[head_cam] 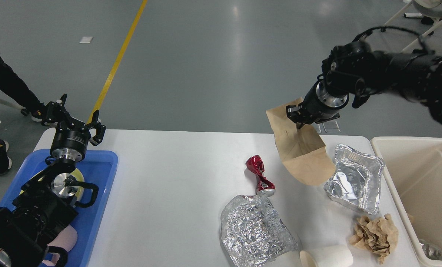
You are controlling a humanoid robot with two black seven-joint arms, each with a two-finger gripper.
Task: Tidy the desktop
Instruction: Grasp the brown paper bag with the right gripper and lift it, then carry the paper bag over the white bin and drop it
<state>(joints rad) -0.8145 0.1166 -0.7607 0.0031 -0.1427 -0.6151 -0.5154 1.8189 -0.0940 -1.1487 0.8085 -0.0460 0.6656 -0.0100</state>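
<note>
The white desktop [176, 178] carries litter on its right half. My right gripper [294, 116] is shut on the top edge of a brown paper bag [302, 152] and holds it up, hanging above the table. Below it lie a crushed red can [258, 175], a crumpled foil sheet [252, 230], a foil tray [356, 183], a crumpled brown paper wad [376, 231] and a white paper cup [326, 256]. My left gripper [72, 118] is open and empty above the far end of the blue tray [100, 178].
A cream bin [417, 185] stands at the table's right edge, with a piece of foil in its near corner. The blue tray holds a yellow-and-white roll under my left arm. A person's legs stand at the far left.
</note>
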